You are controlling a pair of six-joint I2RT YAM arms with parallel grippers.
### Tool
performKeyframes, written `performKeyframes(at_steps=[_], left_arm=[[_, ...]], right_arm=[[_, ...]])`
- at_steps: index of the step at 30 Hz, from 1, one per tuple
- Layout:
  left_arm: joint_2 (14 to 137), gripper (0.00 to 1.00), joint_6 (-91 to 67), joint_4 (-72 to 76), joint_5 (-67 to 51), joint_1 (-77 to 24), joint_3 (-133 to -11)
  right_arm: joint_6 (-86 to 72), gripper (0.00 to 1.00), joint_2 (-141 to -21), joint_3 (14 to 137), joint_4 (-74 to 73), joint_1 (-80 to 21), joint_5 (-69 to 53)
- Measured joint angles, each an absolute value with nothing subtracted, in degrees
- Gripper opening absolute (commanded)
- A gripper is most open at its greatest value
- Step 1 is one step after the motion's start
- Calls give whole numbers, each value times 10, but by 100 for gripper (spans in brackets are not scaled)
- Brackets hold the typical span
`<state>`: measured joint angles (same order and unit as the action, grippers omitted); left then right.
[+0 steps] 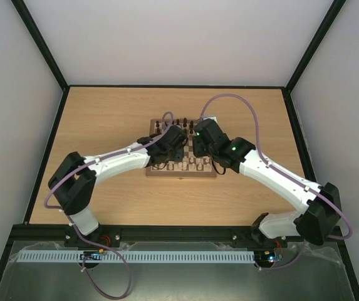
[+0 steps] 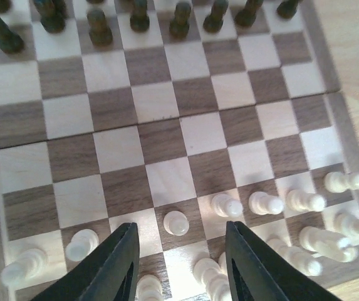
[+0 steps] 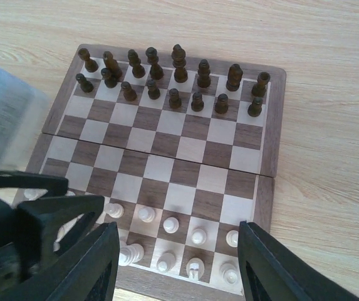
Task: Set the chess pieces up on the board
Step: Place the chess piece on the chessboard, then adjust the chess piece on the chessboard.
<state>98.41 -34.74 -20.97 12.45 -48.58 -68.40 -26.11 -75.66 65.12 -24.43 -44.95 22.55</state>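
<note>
**Top view.** A pale wooden table (image 1: 104, 113) is being shown from above, with white walls around it. The board (image 1: 180, 175) is being seen at the centre of the table. Dark pieces (image 1: 176, 122) are being lined up along its twelve o'clock edge, and the pale chess pieces (image 1: 192, 164) along its six o'clock edge. The left gripper (image 1: 174, 141) is being held over the board from eight o'clock. The right gripper (image 1: 199, 135) is being held over it from four o'clock. The two heads are close together, and from here it cannot be told how their jaws stand. A purple cable (image 1: 242, 103) is being looped above the right arm.

**Left wrist view.** The board's checkered squares are being shown close up. The left gripper (image 2: 180, 227) is being held low at six o'clock, its two black fingers (image 2: 119, 269) parted by a moderate gap and gripping nothing. One pale pawn (image 2: 176, 222) is being framed just beyond that gap, standing free of both fingers. More pale pieces are being seen toward four and eight o'clock, with the dark pieces at twelve o'clock.

**Right wrist view.** The whole board is being shown. The right gripper (image 3: 178, 227) is being held with its jaws wide apart and nothing between them. The pale rows are lying at six o'clock under it. The left gripper is being seen as a dark shape at eight o'clock.
</note>
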Motion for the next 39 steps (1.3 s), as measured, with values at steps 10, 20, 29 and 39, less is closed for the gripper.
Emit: performKeyframes(at_steps=[10,20,29,39], left_arm=[[840,72,-319,-207,172,-486,-677],[701,99,-293,-156,228,-482,-560],[637,99,-299,-128,245,-453,-495],[624,99,-303,-123,236,-449,-494]], right_arm=[[-257,66,-757,651,-241,-449,182],[-266,58,-800,670,-241,-449,98],[-308,46,-862,671,-265,-459,93],[-341,46,-925,700,-295,-504,126]])
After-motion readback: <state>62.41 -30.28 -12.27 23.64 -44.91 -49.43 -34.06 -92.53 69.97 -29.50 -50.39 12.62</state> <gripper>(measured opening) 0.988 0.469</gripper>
